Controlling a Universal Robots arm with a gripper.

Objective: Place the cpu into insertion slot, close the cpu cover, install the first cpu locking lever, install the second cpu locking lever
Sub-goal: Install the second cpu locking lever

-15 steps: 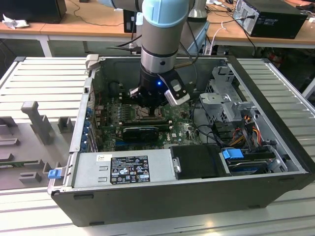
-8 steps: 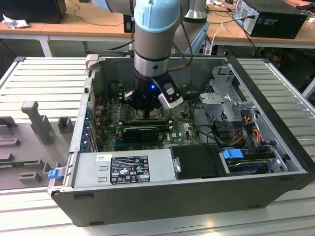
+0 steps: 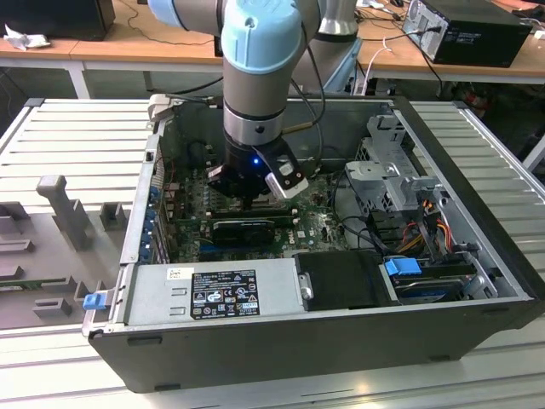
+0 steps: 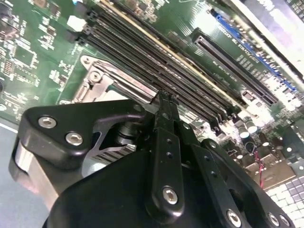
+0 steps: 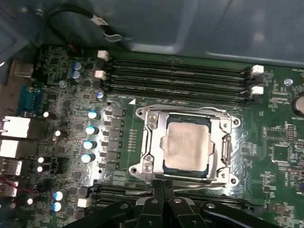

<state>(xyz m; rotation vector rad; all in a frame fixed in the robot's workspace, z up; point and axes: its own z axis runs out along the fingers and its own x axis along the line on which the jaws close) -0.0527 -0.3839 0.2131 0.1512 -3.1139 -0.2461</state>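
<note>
Fingertips of the black gripper (image 5: 163, 186) are pinched together, holding nothing, right at the silver windowed cpu cover (image 5: 223, 149) lying flat over the pale silver-grey square cpu (image 5: 185, 146).

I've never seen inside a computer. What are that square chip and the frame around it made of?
The cpu looks like dull, brushed pale-grey metal; its face scatters light softly. The cpu cover looks like brighter stamped sheet metal, probably steel, given its thin glinting edges. The green circuit board looks like lacquered laminate, though that is a guess.
</note>
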